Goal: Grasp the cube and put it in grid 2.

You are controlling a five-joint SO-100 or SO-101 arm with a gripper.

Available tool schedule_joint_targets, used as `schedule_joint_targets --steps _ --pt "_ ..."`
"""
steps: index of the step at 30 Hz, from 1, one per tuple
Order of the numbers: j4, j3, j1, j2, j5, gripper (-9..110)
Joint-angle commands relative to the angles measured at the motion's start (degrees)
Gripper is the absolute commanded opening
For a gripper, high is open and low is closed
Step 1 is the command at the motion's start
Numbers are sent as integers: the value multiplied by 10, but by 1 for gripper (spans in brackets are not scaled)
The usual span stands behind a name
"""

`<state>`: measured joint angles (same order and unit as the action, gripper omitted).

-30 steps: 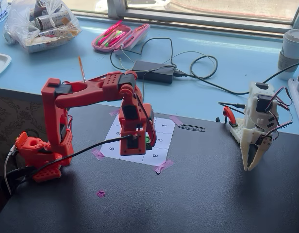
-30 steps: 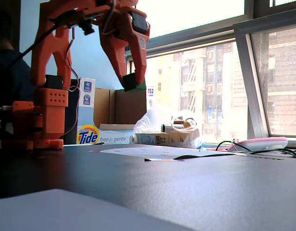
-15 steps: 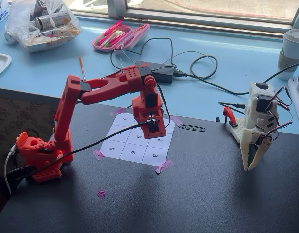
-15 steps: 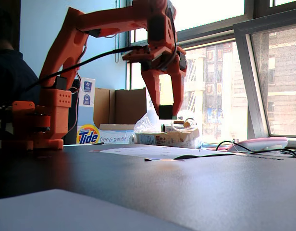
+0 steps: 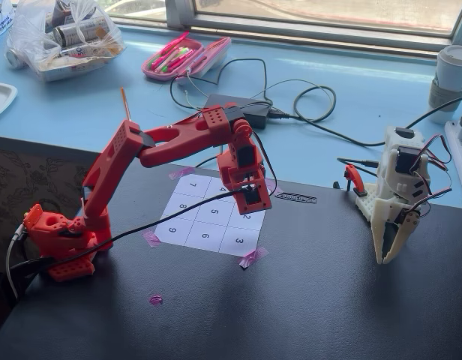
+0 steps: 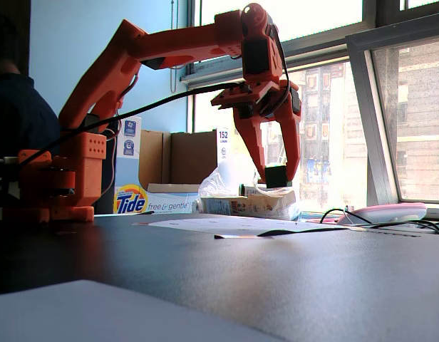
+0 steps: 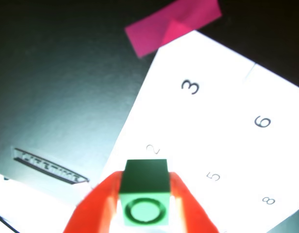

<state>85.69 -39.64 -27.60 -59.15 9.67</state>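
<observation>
Above the numbered sheet [image 5: 208,217], the red arm [image 5: 118,169] holds its end effector [image 5: 252,201] pointing down, its two fingers closed on the cube [image 7: 144,191]. In the wrist view the green cube sits clamped between the red fingers [image 7: 193,208], one on each side, with a dark ring on the face turned to the camera. Just beyond the cube in that view lies grid 2 [image 7: 152,148], its digit visible just past the cube's far edge; squares 3 [image 7: 191,86], 6 [image 7: 262,121], 5 [image 7: 214,175] and 8 [image 7: 268,200] spread away to the right and far side.

In a fixed view from low on the table [image 6: 312,278], the cube [image 6: 278,176] appears as a dark block between the fingertips, raised clear of the sheet [image 6: 226,224], with open space between it and the paper.

In a fixed view from above, the end effector hides the right-hand far part of the sheet, and the cube itself cannot be made out there. Pink tape [image 5: 252,257] marks the sheet's near right corner, and a small pink scrap [image 5: 155,299] lies apart on the dark table [image 5: 328,300], nearer the camera. A white second arm [image 5: 396,195] stands well to the right.
</observation>
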Motion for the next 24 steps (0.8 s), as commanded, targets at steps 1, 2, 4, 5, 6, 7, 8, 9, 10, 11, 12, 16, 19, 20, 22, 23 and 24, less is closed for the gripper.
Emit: schedule_joint_targets --steps 1,2,4,5,6,7,8,9,10,11,12,16,19,20,22,23,24 --pt "5 24 -5 8 4 0" --pt "5 21 -7 14 7 0" --pt "4 18 -11 26 10 0" --pt "2 18 -11 32 11 0" --pt "0 18 -12 36 12 0" --pt "-2 18 -14 40 13 0" --pt "-4 18 -15 44 13 0" --pt "-6 18 -16 47 15 0" --pt "-10 18 -17 51 17 0" --pt "-12 18 -17 55 18 0" --pt "-15 18 -18 60 18 0" --pt "-24 18 -20 78 18 0" --pt "-33 18 -22 92 19 0" --pt "-37 18 -22 98 19 0" --pt "-44 18 -22 107 20 0" --pt "-47 18 -22 111 20 0" --pt "-50 18 -22 114 20 0"
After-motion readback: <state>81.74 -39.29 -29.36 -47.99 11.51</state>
